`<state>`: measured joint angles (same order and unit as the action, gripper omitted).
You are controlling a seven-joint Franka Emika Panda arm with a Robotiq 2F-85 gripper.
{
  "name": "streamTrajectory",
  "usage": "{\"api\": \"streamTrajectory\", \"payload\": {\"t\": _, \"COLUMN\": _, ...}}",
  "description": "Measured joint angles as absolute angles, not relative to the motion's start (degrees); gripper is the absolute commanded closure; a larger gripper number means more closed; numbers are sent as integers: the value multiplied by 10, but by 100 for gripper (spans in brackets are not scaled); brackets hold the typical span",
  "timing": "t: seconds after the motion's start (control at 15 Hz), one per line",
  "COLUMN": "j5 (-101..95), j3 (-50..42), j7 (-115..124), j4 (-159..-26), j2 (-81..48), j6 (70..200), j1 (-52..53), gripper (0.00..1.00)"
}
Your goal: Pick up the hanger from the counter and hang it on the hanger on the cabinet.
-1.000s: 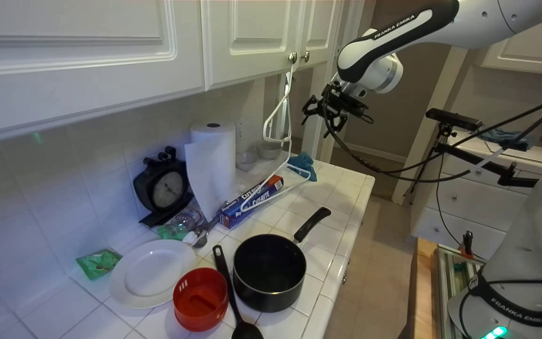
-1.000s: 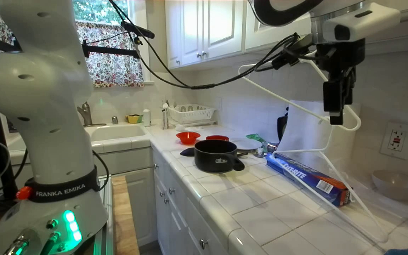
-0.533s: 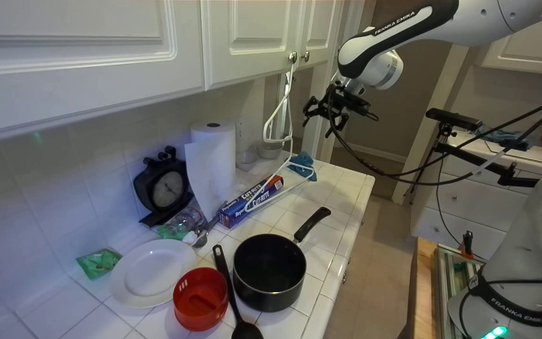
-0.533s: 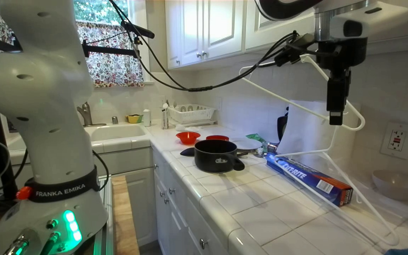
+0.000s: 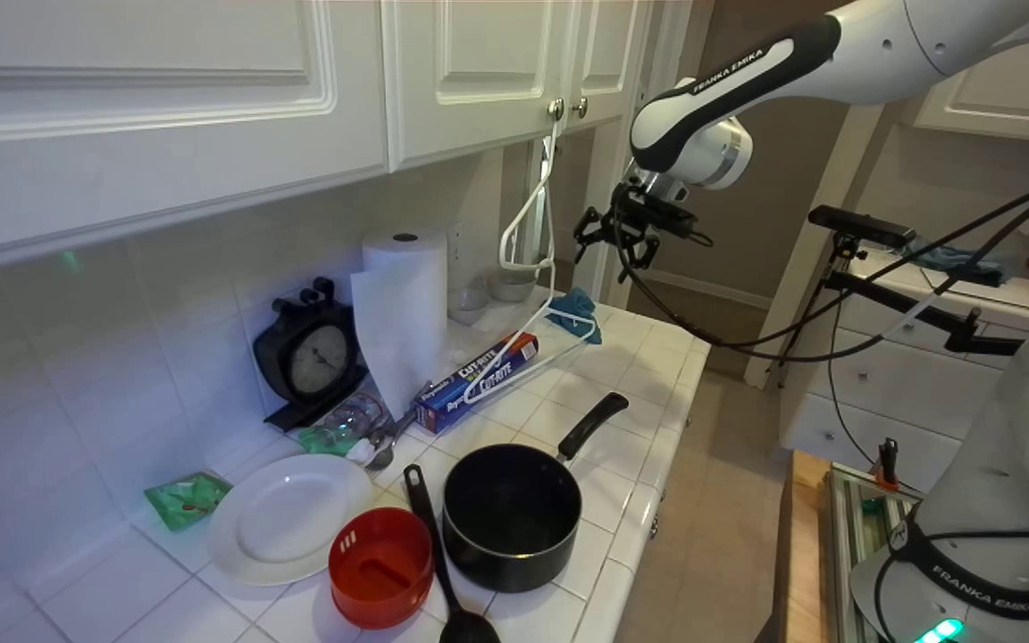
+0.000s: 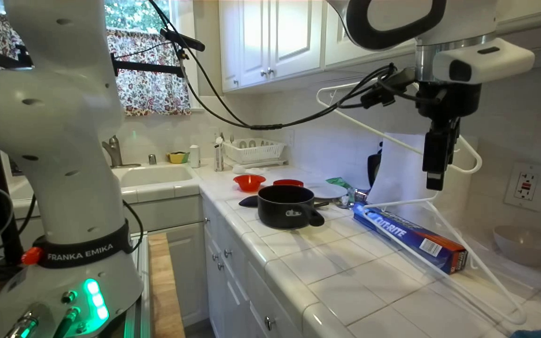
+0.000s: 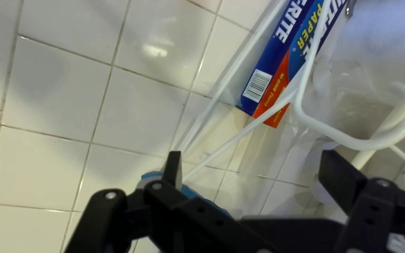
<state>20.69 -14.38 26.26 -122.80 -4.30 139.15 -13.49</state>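
Observation:
One white hanger [image 5: 525,266] hangs from a cabinet knob [image 5: 556,109]. It also shows in another exterior view [image 6: 378,130], partly covered by my gripper. A second white hanger [image 5: 550,359] hangs by its hook from the first hanger's lower bar, above the counter; it shows in an exterior view [image 6: 491,280] too. In the wrist view its hook [image 7: 320,125] loops round the upper hanger [image 7: 362,158]. My gripper [image 7: 250,168] is open and empty, fingers wide apart. In the exterior views the gripper [image 5: 602,254] is beside both hangers, apart from them, pointing down [image 6: 435,182].
A blue Cut-Rite box [image 5: 479,379] lies under the lower hanger. A paper towel roll [image 5: 407,304], a blue cloth [image 5: 575,313] and a bowl [image 6: 529,244] stand near it. A black pot [image 5: 512,509], a red bowl [image 5: 380,567] and a plate [image 5: 287,518] are on the counter.
My gripper has moved down and stays open. The lower hanger has swung slightly and now hangs almost still. The upper hanger stays on the knob.

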Motion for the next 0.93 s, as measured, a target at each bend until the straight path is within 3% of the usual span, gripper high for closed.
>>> {"api": "streamTrajectory", "payload": {"t": 0.93, "j5": 263, "j3": -153, "j7": 326, "j4": -1191, "j2": -150, "j6": 1400, "j1": -150, "gripper": 0}}
